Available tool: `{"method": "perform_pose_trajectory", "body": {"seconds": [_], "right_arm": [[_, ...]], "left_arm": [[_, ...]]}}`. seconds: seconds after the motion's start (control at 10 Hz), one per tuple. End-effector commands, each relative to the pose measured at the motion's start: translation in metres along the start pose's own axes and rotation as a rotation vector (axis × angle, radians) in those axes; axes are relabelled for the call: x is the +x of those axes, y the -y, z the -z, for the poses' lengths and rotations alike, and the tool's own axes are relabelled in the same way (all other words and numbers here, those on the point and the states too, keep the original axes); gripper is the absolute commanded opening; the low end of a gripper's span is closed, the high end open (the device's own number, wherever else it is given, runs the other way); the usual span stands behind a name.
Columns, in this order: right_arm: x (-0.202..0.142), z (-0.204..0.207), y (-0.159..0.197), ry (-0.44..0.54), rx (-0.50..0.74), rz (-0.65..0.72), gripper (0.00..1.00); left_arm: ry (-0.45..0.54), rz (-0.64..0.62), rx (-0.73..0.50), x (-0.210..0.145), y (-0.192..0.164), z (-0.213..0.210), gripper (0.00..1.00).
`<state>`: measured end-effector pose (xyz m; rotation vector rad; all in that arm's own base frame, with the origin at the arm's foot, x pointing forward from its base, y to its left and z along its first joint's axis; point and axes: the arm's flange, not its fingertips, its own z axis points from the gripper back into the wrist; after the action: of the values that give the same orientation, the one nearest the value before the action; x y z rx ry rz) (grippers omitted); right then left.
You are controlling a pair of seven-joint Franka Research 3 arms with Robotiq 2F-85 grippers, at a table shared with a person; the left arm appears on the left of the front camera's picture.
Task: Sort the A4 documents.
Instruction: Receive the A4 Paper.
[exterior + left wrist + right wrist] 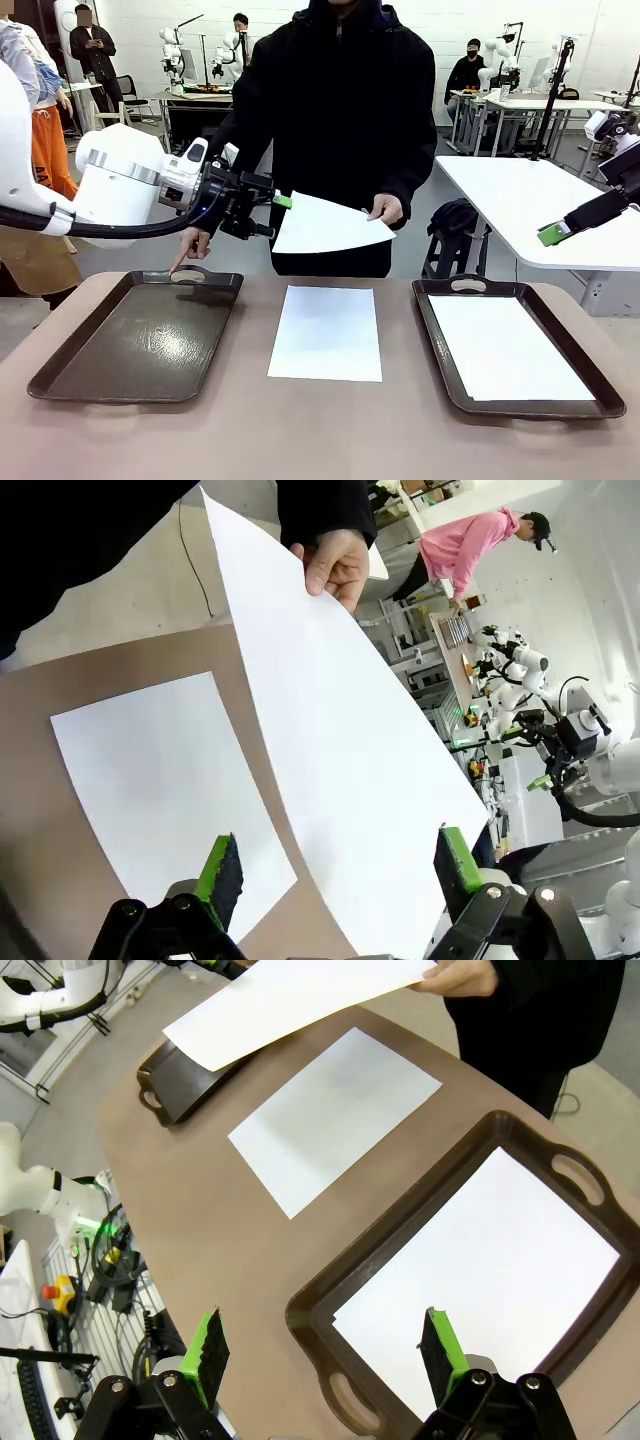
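progress partial: one sheet in right tray; second on bench; third in person's hand, at wide left fingers. right fingers wide, empty. left tray bare.

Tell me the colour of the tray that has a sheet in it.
The right tray is dark brown, clearest in the front view.

Bright, even overhead indoor light, soft shadows, sharp focus, wide-angle bending in wrist views
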<state>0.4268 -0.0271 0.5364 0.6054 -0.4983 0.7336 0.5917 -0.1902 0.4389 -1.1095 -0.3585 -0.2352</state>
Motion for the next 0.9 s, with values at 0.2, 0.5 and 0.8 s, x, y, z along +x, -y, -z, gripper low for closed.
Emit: {"method": "perform_pose_trajectory", "body": {"seconds": [0.2, 0.5, 0.8], "right_arm": [[-0.001, 0.001, 0.000, 0.001, 0.006, -0.005, 1.00], [-0.001, 0.001, 0.000, 0.001, 0.006, -0.005, 1.00], [-0.001, 0.001, 0.000, 0.001, 0.006, -0.005, 1.00]], "left_arm": [[0.000, -0.003, -0.079, 0.013, -0.009, 0.023, 1.00], [-0.023, -0.058, -0.124, 0.015, -0.015, 0.039, 1.00], [-0.002, -0.128, -0.168, 0.014, -0.023, 0.045, 0.83]]}}
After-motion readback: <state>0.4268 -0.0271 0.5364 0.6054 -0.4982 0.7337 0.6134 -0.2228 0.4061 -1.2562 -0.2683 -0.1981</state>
